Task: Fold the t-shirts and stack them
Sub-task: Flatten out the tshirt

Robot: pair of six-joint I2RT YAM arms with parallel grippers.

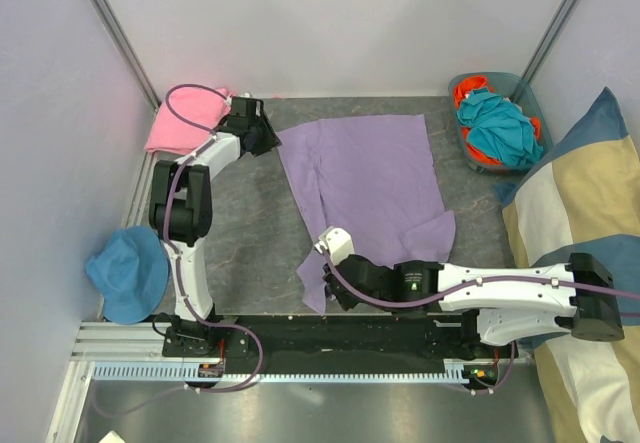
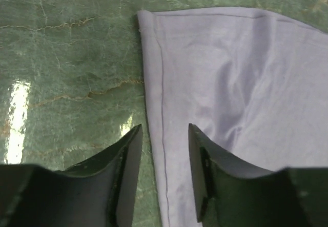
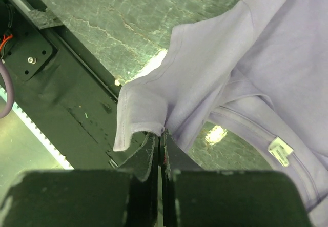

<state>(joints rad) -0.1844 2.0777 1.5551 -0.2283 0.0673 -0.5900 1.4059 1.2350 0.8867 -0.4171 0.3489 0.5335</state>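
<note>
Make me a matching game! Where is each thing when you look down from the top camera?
Things:
1. lavender t-shirt
2. pink t-shirt
3. blue hat
4. striped cushion

Places:
A. far left corner
B. right side
C. spread out in the middle
D. near left side

Pairs: 1-C, 2-A, 3-D, 4-B

Lavender t-shirt point(image 1: 365, 178): plain light purple, spread mostly flat on the desk point(image 1: 250, 243), lightly wrinkled, lying between the two tools.
Far corner: its stitched hem runs flat between the parted fingers of the left tool point(image 2: 164, 129).
Near corner: a sleeve fold is pinched in the closed right tool point(image 3: 161, 135) and raised off the desk.
Pink t-shirt point(image 1: 185, 123): a bunched heap just outside the left tool, well apart from the right tool.
</note>
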